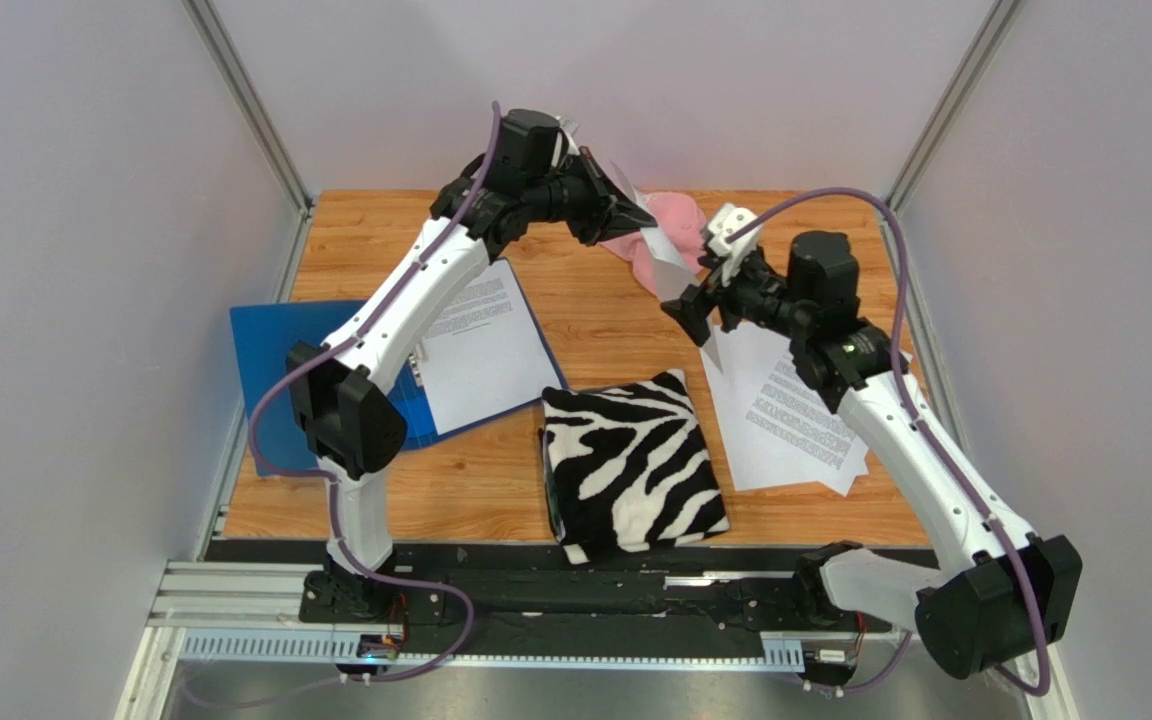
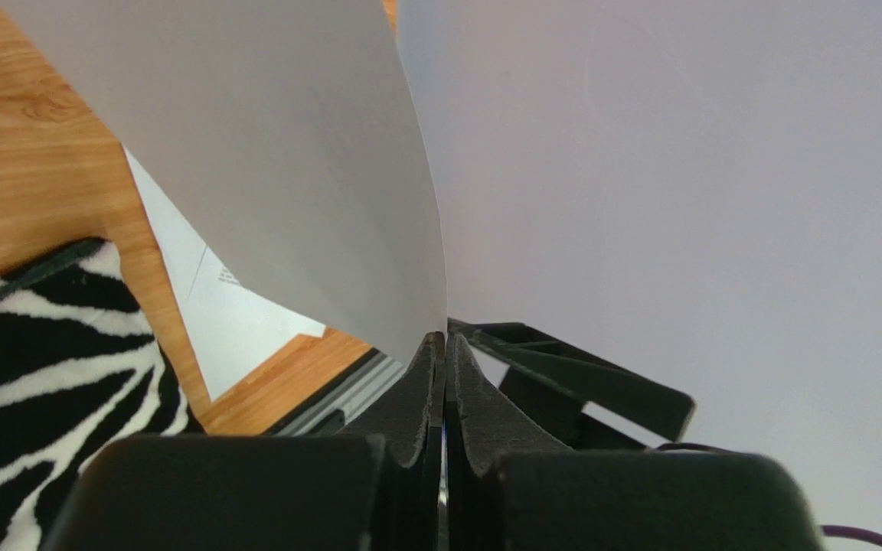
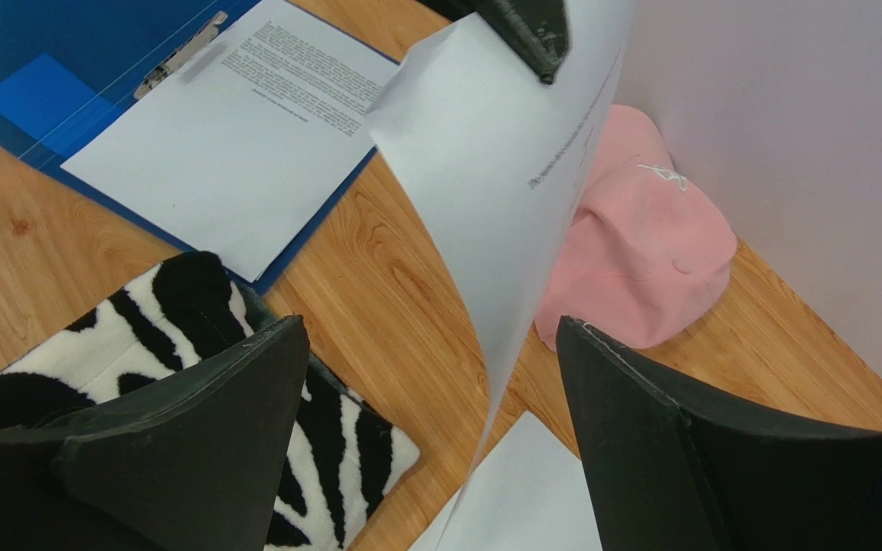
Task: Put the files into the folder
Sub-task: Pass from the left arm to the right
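Wooden tabletop (image 1: 597,323) carried: open blue folder (image 1: 270,345), left edge; zebra-striped cloth (image 1: 630,465), near edge; loose files (image 1: 785,420), right side; pink cap (image 1: 672,210), far edge.

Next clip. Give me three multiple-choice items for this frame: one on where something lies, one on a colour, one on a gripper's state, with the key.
1. Where does the zebra cloth lie?
A) between the folder and the paper stack
B) on top of the folder
C) hanging from a gripper

2. What colour is the folder?
A) red
B) blue
C) green

3. What is the left gripper doing?
A) open and empty
B) shut on the cloth
C) shut on a paper sheet held in the air

Key:
1 A, the top view shows the folder on one side of the cloth and the stack on the other.
2 B, its cover is blue in the top and right wrist views.
3 C, the left wrist view shows it closed on the sheet's edge.
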Action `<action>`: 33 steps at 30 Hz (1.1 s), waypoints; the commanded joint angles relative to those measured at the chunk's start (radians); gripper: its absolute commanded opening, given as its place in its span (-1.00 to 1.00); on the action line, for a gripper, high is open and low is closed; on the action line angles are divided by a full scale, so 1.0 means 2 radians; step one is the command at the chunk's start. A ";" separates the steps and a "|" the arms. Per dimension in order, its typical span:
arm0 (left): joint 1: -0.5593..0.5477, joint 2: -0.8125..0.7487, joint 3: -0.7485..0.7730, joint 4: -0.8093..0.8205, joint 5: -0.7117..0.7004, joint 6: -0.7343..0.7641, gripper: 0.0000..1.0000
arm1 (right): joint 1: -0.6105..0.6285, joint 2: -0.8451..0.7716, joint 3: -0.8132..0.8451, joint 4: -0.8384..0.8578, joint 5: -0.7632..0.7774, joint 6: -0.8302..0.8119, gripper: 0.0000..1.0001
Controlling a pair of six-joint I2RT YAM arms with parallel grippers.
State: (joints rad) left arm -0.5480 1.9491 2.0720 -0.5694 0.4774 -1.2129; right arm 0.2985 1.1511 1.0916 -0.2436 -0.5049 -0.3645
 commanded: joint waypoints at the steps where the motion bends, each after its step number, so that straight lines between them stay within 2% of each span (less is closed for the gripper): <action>1: 0.012 -0.056 -0.017 -0.004 0.011 0.001 -1.00 | 0.052 0.009 0.005 0.029 0.097 -0.035 0.69; 2: 0.012 -0.062 -0.021 -0.007 0.010 0.001 -1.00 | 0.067 0.012 0.003 0.037 0.117 -0.034 0.67; 5: 0.014 -0.096 -0.056 -0.002 0.004 0.002 -1.00 | 0.081 0.028 0.012 0.043 0.158 -0.026 0.43; 6: 0.016 -0.113 -0.077 0.005 0.004 -0.001 -1.00 | 0.082 0.036 0.016 0.036 0.171 -0.024 0.25; 8: 0.018 -0.127 -0.095 0.005 0.000 0.000 -1.00 | 0.089 0.042 0.027 0.032 0.180 -0.019 0.05; 13: 0.030 -0.165 -0.145 0.018 0.002 -0.014 -1.00 | 0.090 0.035 0.029 0.035 0.164 -0.016 0.03; 15: 0.032 -0.180 -0.161 0.032 0.003 -0.026 -1.00 | 0.091 0.040 0.034 0.036 0.144 -0.004 -0.07; 20: 0.043 -0.210 -0.179 0.032 0.001 -0.030 -1.00 | 0.113 0.069 0.049 0.046 0.127 0.014 -0.17; 23: 0.060 -0.234 -0.201 0.051 0.003 -0.025 -1.00 | 0.123 0.086 0.070 0.048 0.111 0.038 -0.65; 24: 0.066 -0.243 -0.208 0.059 0.004 -0.004 -0.95 | 0.123 0.101 0.079 0.049 0.103 0.049 -0.99; 25: 0.074 -0.253 -0.216 0.064 0.001 0.010 -0.83 | 0.123 0.109 0.098 0.049 0.093 0.075 -1.00; 26: 0.089 -0.279 -0.235 0.070 -0.017 0.038 -0.45 | 0.125 0.118 0.111 0.049 0.078 0.090 -1.00; 28: 0.109 -0.309 -0.254 0.065 -0.036 0.066 -0.16 | 0.125 0.151 0.147 0.050 0.074 0.142 -1.00; 29: 0.131 -0.338 -0.266 0.049 -0.055 0.101 0.26 | 0.126 0.162 0.160 0.047 0.060 0.156 -1.00; 33: 0.172 -0.398 -0.256 -0.033 -0.123 0.212 0.52 | 0.127 0.246 0.259 0.004 0.020 0.227 -1.00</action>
State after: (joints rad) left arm -0.2646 1.2961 1.5284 -0.5335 0.3759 -1.0466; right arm 0.5476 1.5368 1.4300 -0.2081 -0.3607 -0.0998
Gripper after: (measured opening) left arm 0.714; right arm 0.006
